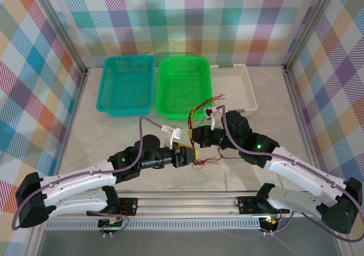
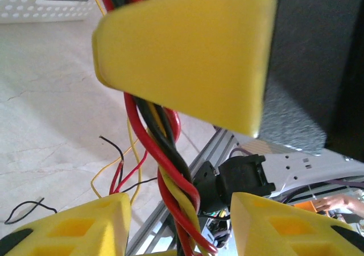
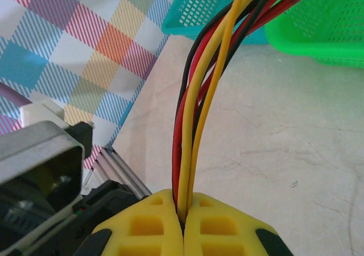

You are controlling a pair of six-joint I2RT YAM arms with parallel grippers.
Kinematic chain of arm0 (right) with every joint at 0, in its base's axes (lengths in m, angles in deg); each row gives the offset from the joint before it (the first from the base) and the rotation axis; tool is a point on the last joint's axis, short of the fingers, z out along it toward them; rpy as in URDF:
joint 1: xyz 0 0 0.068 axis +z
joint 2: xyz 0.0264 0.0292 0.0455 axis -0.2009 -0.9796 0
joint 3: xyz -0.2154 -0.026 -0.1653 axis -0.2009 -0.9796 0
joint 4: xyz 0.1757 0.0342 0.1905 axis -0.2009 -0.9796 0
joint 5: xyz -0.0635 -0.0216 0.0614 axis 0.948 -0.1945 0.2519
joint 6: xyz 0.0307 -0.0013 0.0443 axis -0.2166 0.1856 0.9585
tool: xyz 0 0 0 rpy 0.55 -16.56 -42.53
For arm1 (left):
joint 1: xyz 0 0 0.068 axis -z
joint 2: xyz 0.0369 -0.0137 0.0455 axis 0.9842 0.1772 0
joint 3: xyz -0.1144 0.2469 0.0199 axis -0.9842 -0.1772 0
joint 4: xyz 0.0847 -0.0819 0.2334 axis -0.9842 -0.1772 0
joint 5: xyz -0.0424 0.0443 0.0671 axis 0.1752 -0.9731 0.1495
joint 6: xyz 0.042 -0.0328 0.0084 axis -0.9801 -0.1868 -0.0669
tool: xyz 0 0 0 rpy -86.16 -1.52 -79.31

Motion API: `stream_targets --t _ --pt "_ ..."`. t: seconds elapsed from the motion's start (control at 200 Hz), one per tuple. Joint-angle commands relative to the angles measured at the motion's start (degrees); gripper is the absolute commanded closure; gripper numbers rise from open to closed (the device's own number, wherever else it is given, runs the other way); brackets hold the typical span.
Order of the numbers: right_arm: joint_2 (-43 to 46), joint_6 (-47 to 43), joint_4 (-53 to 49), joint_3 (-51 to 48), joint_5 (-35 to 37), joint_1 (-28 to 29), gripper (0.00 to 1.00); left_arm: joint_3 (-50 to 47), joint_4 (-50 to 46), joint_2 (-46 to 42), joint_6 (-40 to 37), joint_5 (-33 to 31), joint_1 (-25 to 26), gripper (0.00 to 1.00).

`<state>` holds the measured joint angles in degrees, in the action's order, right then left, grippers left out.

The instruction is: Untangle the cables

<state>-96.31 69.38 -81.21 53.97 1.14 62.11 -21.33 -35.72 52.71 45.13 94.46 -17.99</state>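
The cables (image 1: 200, 109) are a twisted bundle of thin red, yellow and black wires hanging above the table in front of the green basket, with loose ends (image 1: 209, 161) trailing on the table. My right gripper (image 1: 200, 137) is shut on the bundle, and the wires rise straight out between its yellow pads (image 3: 183, 210). Just below it, my left gripper (image 2: 181, 203) is open. Its yellow fingers (image 2: 74, 227) stand on either side of the twisted cables (image 2: 176, 176) with a gap on each side. The right gripper's yellow finger (image 2: 187, 57) looms directly above.
A teal basket (image 1: 126, 84), a green basket (image 1: 183, 85) and a white tray (image 1: 236, 88) line the back of the table. An aluminium rail (image 1: 187, 202) runs along the near edge. Checked walls enclose the sides.
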Motion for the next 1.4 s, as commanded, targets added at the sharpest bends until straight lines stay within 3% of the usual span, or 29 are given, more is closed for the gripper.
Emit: stream_targets --t 0.0,0.095,0.225,0.295,0.405,0.665,0.785,0.925,1.16,1.275,1.395 --pt "0.0 1.5 1.2 2.2 -1.4 -0.3 1.00 1.4 -0.2 0.5 -2.2 -1.0 0.9 0.52" --pt "0.1 1.6 0.9 2.1 -0.9 -0.4 1.00 2.1 -1.1 1.3 -2.8 -1.0 1.3 0.70" --pt "0.6 1.3 -1.3 2.3 1.5 -0.4 1.00 2.1 -2.4 0.8 -3.4 -1.5 1.5 0.84" --pt "0.9 1.4 -2.7 2.3 3.1 -0.6 1.00 1.3 -3.0 -0.2 -3.6 -2.2 1.5 1.00" --pt "1.7 1.5 -3.2 1.5 3.8 -1.0 1.00 -0.4 -3.4 -2.3 -3.6 -3.4 1.6 1.00" --pt "4.6 2.6 -1.7 -1.1 1.1 -2.5 0.53 -2.6 -2.9 -4.4 -3.2 -4.9 1.6 1.00" --pt "5.2 2.7 0.0 -2.2 -2.3 -3.1 0.47 -2.4 -2.7 -4.1 -3.3 -5.1 1.6 1.00" --pt "3.1 2.5 2.3 -2.9 -9.0 -3.0 0.49 -1.6 -3.7 -3.7 -3.8 -5.7 1.6 1.00" --pt "0.8 2.5 6.9 -5.1 -12.2 -3.1 0.59 -0.6 -4.4 -3.2 -4.0 -5.6 1.6 1.00" --pt "-0.1 2.6 9.6 -5.9 -14.2 -3.1 0.67 -0.6 -4.9 -3.4 -4.1 -5.9 1.6 1.00" --pt "-1.2 2.6 9.7 -5.7 -14.3 -3.0 0.83 -0.6 -5.3 -3.8 -4.3 -6.3 1.5 1.00"
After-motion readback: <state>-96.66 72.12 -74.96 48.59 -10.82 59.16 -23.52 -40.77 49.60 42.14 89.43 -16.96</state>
